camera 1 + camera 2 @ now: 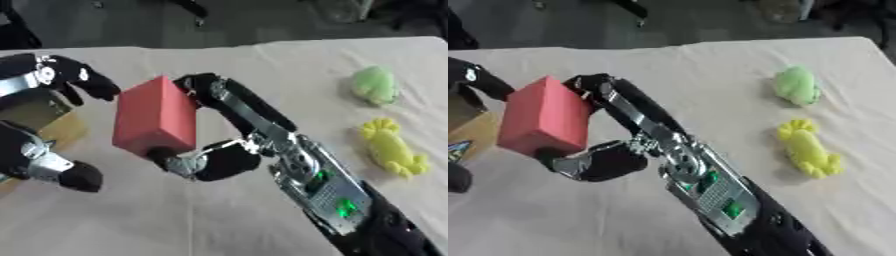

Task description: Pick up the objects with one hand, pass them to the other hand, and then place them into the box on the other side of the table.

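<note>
right hand [229, 150] fingers curled gripping, left hand [52, 80] spread

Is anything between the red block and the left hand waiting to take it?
Nothing visible: the right hand holds the red block up, and the left hand is open just beside its left edge.

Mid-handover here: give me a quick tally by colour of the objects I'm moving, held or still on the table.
Red: 1, the red block, held in the right hand, close to the left hand
Green: 1, the green soft toy on the table
Yellow: 1, the yellow soft toy on the table
Total: 3
</note>
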`<action>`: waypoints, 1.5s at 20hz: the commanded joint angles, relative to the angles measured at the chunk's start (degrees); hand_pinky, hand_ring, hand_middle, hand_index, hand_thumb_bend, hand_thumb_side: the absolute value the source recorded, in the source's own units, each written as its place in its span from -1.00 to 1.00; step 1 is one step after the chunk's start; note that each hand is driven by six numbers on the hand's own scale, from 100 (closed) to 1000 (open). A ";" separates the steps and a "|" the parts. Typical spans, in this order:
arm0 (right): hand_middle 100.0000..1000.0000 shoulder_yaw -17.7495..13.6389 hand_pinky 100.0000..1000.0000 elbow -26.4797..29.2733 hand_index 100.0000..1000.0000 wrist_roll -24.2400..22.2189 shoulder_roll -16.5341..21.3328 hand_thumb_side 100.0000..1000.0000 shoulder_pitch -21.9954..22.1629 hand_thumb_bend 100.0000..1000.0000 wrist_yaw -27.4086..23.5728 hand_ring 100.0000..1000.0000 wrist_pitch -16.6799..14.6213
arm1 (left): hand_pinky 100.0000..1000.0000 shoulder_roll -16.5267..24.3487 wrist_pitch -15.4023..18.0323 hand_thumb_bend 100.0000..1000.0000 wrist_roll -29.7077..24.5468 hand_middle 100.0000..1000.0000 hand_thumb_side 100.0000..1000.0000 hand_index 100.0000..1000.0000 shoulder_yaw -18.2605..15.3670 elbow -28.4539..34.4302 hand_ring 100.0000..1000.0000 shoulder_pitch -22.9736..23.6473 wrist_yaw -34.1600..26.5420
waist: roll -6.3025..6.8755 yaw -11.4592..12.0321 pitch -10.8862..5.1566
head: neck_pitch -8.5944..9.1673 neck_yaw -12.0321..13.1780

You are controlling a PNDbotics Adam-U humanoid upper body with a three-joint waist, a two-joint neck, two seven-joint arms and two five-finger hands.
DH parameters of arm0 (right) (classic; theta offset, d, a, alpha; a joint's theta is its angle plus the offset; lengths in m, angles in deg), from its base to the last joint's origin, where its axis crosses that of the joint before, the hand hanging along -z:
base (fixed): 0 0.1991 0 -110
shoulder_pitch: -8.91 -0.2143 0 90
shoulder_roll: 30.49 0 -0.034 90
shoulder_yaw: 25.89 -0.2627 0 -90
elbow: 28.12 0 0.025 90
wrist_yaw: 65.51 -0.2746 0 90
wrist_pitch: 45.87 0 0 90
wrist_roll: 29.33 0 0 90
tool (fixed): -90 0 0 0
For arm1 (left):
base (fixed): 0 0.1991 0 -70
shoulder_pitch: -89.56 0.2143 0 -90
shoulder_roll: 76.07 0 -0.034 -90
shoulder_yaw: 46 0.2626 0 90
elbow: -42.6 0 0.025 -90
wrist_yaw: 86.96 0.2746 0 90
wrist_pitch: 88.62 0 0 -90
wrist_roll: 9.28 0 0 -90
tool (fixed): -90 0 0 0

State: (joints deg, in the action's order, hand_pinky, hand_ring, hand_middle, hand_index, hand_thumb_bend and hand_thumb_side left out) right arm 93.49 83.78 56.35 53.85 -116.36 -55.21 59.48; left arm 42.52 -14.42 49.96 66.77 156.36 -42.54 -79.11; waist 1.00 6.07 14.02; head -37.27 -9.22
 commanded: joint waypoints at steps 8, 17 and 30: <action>-0.18 0.02 0.38 0.89 0.00 -0.38 0.09 -0.89 -0.85 -1.00 -0.35 -0.07 -0.24 | 0.49 -0.26 -1.32 1.00 1.61 0.41 0.18 0.68 0.23 0.83 0.59 -2.66 5.29 | 0.05 -0.05 -0.56 | 0.31 0.49; -0.18 0.16 0.38 1.02 0.00 -0.58 -0.18 -0.88 -1.00 -1.00 -0.47 -0.08 -0.50 | 0.49 -1.95 -2.73 1.00 1.49 0.41 0.13 0.68 1.40 0.83 0.59 -3.69 8.03 | -0.03 0.00 -0.43 | 0.44 0.74; -0.18 0.34 0.37 1.26 0.00 -1.00 -0.58 -0.88 -1.25 -1.00 -0.74 -0.08 -1.63 | 0.47 -4.04 -4.56 1.00 2.03 0.40 -0.04 0.66 1.94 0.62 0.58 -4.63 8.38 | -0.03 -0.09 -0.17 | 0.88 0.96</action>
State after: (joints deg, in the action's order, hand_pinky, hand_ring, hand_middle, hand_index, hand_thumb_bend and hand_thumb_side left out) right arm 93.88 83.79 55.37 53.33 -116.71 -55.72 58.18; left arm 37.79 -18.72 51.90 69.03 156.35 -46.06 -70.91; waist 0.78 5.99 14.59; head -37.07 -8.39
